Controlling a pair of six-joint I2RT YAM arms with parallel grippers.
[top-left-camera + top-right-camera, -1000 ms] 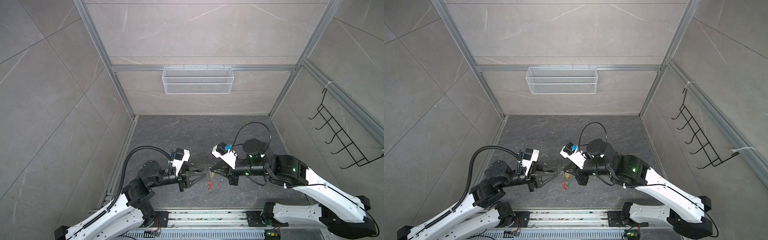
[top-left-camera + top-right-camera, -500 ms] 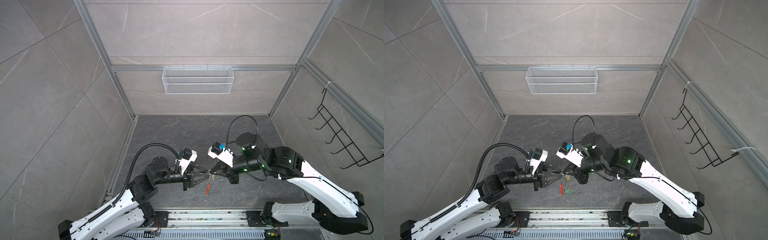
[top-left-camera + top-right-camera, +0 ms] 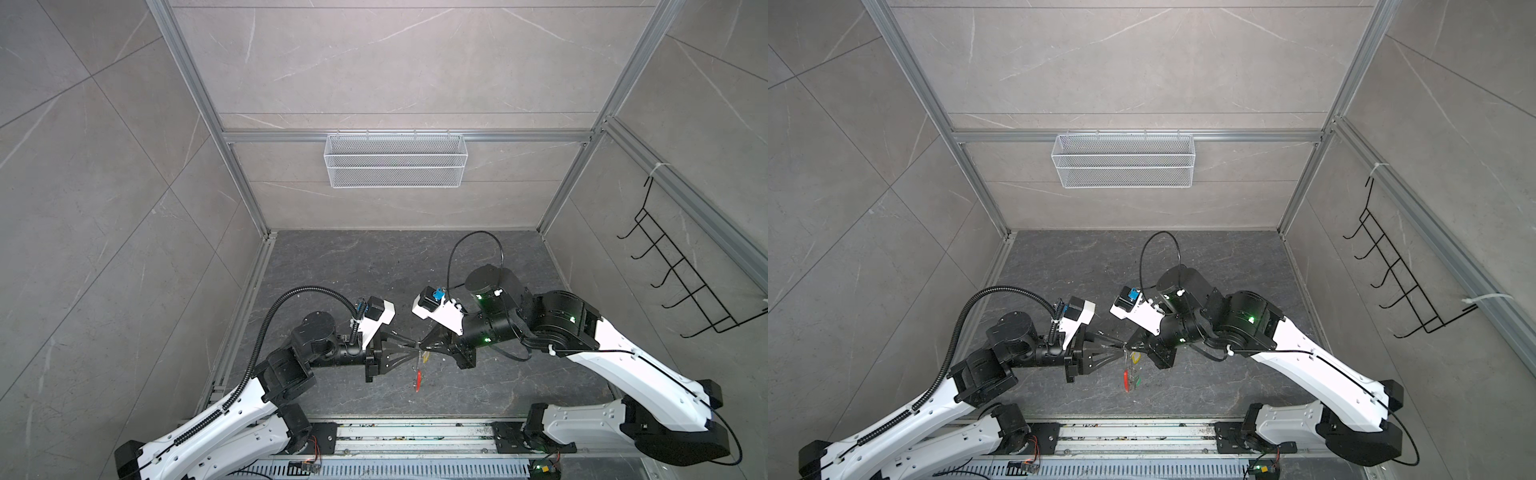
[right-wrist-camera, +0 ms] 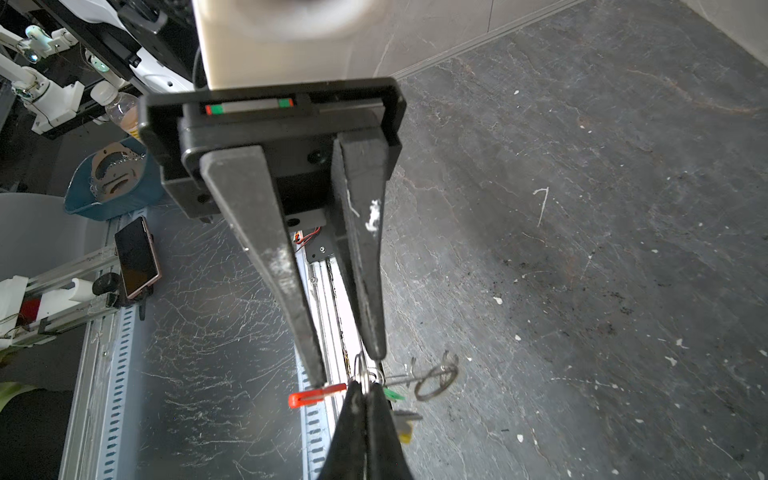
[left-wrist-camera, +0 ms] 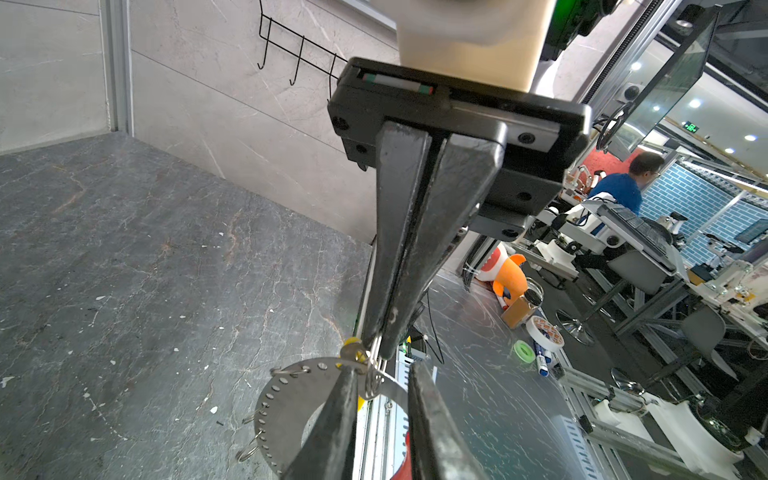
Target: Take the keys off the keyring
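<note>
My two grippers meet tip to tip over the front middle of the floor [image 3: 353, 266]. My left gripper [image 3: 412, 353] reaches in from the left and my right gripper [image 3: 423, 345] from the right, its tips just behind the left ones. The keyring [image 3: 1125, 379] hangs from my right gripper's tips, below the meeting point. The keys [image 3: 1136, 358] hang on it, just to the right of its sleeve.

In the right wrist view the ring passes between my left fingers [image 4: 376, 349]; whether they touch it I cannot tell.

A wire basket [image 3: 395, 160] hangs on the back wall, centred. A hook rack [image 3: 690, 286] hangs on the right wall. The rail [image 3: 415, 432] under both arm bases runs along the front edge.
</note>
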